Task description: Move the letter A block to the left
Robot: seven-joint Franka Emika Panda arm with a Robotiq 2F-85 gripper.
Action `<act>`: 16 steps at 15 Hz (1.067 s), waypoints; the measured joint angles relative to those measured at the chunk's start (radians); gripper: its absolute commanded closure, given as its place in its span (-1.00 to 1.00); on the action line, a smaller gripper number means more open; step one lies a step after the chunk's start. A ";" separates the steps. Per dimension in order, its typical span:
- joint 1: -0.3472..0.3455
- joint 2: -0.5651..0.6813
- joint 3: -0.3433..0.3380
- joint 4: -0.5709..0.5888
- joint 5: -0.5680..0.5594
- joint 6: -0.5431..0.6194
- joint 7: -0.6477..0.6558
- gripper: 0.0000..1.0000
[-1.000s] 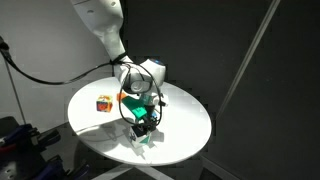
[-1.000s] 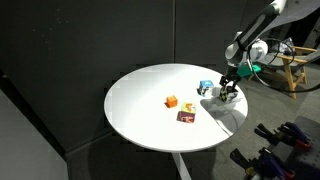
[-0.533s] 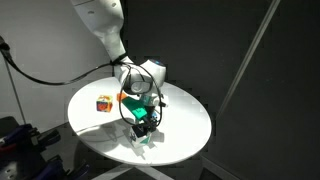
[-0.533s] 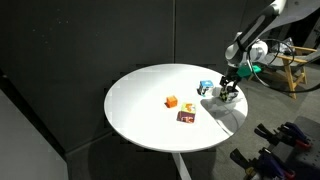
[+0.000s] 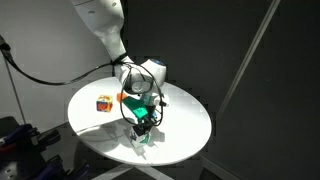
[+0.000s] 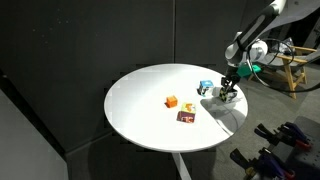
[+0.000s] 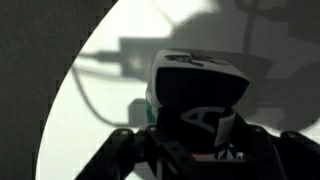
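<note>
In the wrist view the letter A block (image 7: 197, 100), a black cube with a white A-like mark on its near face and a pale speckled top, sits between my gripper's (image 7: 198, 140) fingers, which press against its two sides. In both exterior views the gripper (image 5: 143, 120) (image 6: 228, 93) is low on the white round table (image 6: 150, 125), near its edge, and hides only part of the block.
A blue-topped cube (image 6: 205, 87) lies just beside the gripper. An orange cube (image 6: 171, 101) lies nearer the table's middle. A red-and-yellow cube (image 5: 103, 102) sits beside the orange one.
</note>
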 measured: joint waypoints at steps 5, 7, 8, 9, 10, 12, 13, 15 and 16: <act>0.000 -0.007 -0.001 0.001 -0.052 -0.005 -0.020 0.94; 0.001 -0.013 -0.001 0.001 -0.082 -0.012 -0.031 0.89; 0.002 -0.016 -0.001 0.001 -0.097 -0.015 -0.035 0.89; 0.002 -0.021 -0.001 0.000 -0.113 -0.019 -0.039 0.92; 0.003 -0.027 -0.002 -0.001 -0.128 -0.023 -0.042 0.91; 0.007 -0.043 -0.002 -0.005 -0.150 -0.030 -0.051 0.91; 0.009 -0.053 -0.002 -0.009 -0.159 -0.036 -0.056 0.91; 0.016 -0.076 -0.001 -0.018 -0.174 -0.057 -0.077 0.92; 0.019 -0.088 0.000 -0.025 -0.180 -0.067 -0.097 0.91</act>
